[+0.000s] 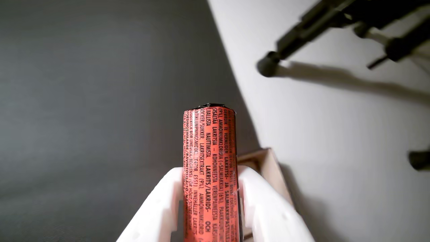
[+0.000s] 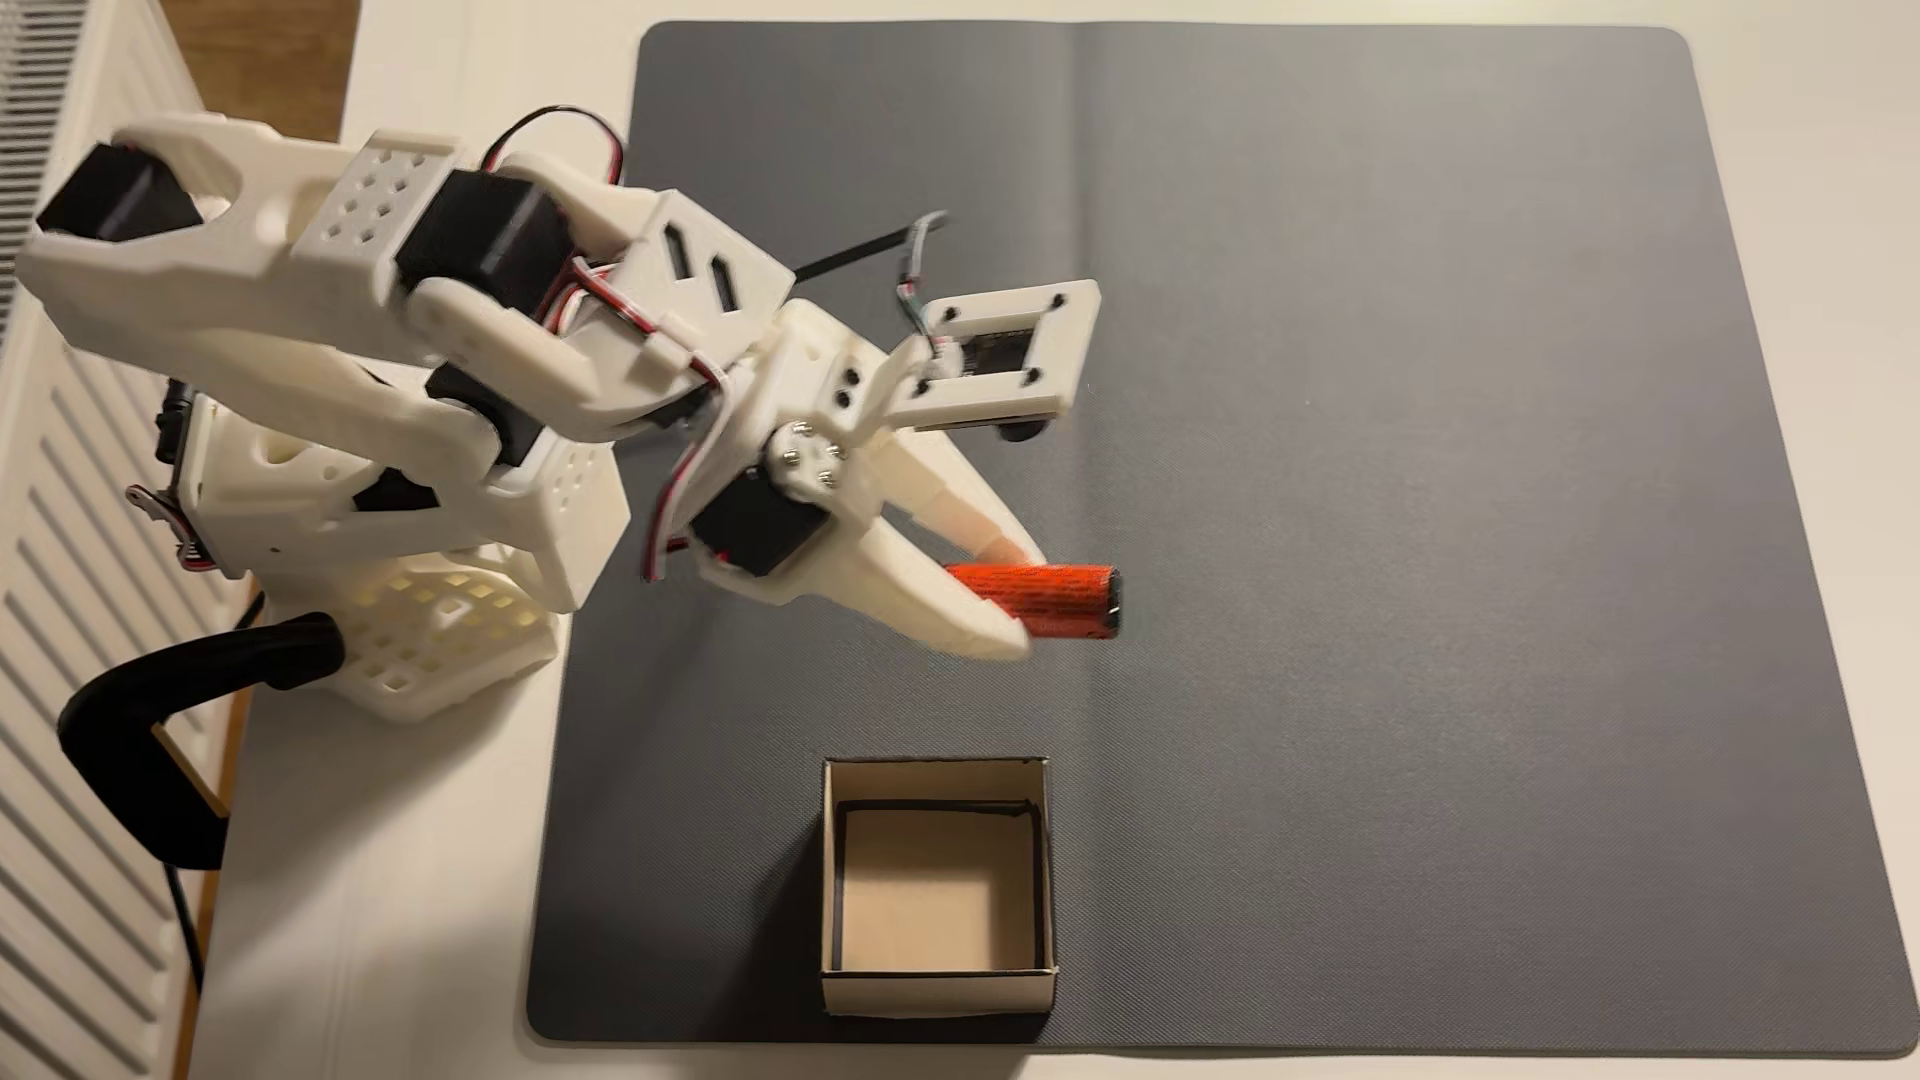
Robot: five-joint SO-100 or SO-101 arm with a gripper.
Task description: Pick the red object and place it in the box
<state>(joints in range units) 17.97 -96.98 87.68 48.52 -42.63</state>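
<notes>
While clamped: claw [image 2: 1023, 597], red object [image 2: 1049, 599].

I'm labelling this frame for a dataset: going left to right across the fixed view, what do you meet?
Radiator → robot arm base → gripper, its fingers shut on the red object → bare grey mat. The box sits lower in the picture, overlapping the gripper's span, so it is left out.
</notes>
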